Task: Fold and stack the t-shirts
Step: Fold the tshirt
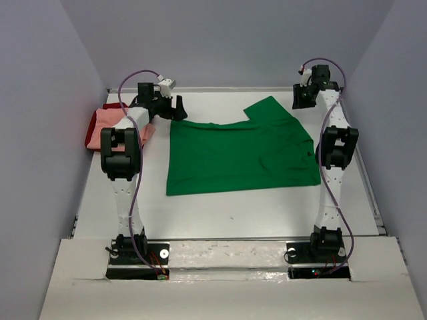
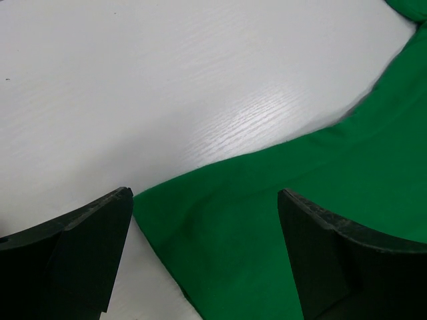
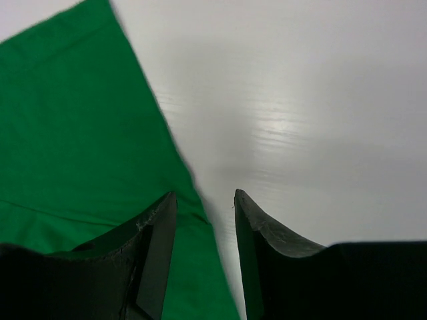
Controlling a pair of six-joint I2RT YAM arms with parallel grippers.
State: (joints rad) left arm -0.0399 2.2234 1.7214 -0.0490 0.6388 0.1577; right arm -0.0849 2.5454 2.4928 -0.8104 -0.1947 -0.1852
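Table front: we see a bare strip of the white wood-grain table (image 1: 233, 213) on the near side of the cloth.
Green shirt: the bright green soft cloth t-shirt (image 1: 237, 157) lies flat in the middle of the table. Its near hem is straight and there are shallow wrinkles toward the right.
Sleeve: one short sleeve (image 1: 270, 110) sticks out at the far right corner; no sleeve shows on the left.
Side pile: the salmon pink cloth t-shirt (image 1: 113, 119) lies on the dark red cloth t-shirt (image 1: 90, 133) at the left edge of the table. The left arm (image 1: 120, 153) partly hides both, and they sit apart from the green one. We cannot tell how neatly they are folded.
Left gripper: the left gripper (image 2: 205, 200) hovers over the far left corner of the green shirt. Its fingers are spread wide and hold nothing.
Right gripper: the right gripper (image 3: 204, 197) hangs at the far right, over the sleeve's outer edge. Its fingers are a narrow gap apart with bare table showing between them, and they hold nothing.
Step in hand: we judge the green shirt is spread and ready but its fold is unfinished and it is not yet stacked.
Next move: we think both grippers need to come down on the far edge, pinch the cloth and carry it together toward the near hem. The loose sleeve should go inside the fold. The cloth lies thin and flat, so the fingertips must reach the table to catch it.
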